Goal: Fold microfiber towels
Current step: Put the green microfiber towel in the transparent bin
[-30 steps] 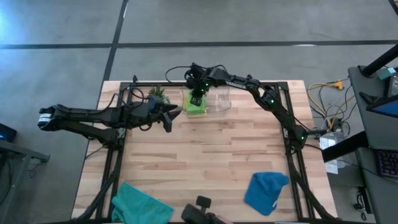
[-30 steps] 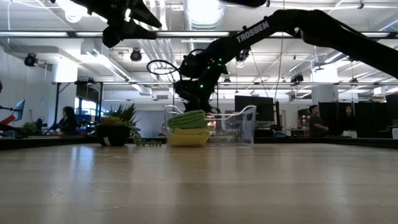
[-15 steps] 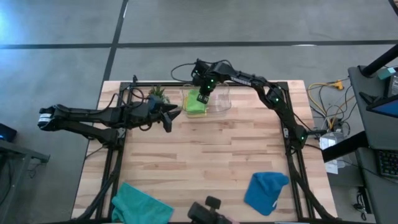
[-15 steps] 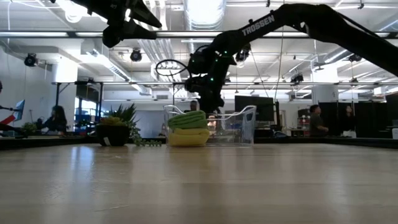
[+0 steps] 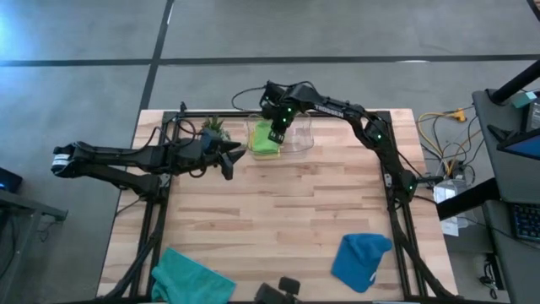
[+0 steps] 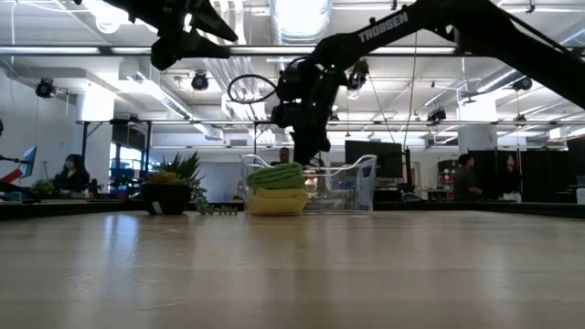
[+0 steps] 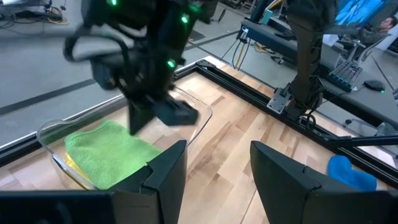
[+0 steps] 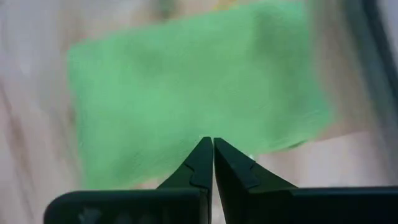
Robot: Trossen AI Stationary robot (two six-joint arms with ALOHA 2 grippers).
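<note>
Right hand [image 5: 276, 135], fingers pressed together and seemingly empty, hovers above lime green towel [image 5: 264, 140].

Lime green towel [image 5: 264, 140] over yellow towel [image 6: 277, 202]; blue towel [image 5: 361, 260]; teal towel [image 5: 191, 279]; pale striped wood table [image 5: 278, 203].

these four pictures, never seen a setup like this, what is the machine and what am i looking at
Two robot arms work at a wooden table. One camera looks straight down, one looks level across the tabletop, and one rides on each wrist. A lime green towel lies folded on a yellow towel in a clear bin. The right end effector hangs above them, shut and empty. The left end effector waits nearby, open. A teal towel and a blue towel lie unfolded at the near edge.
</note>
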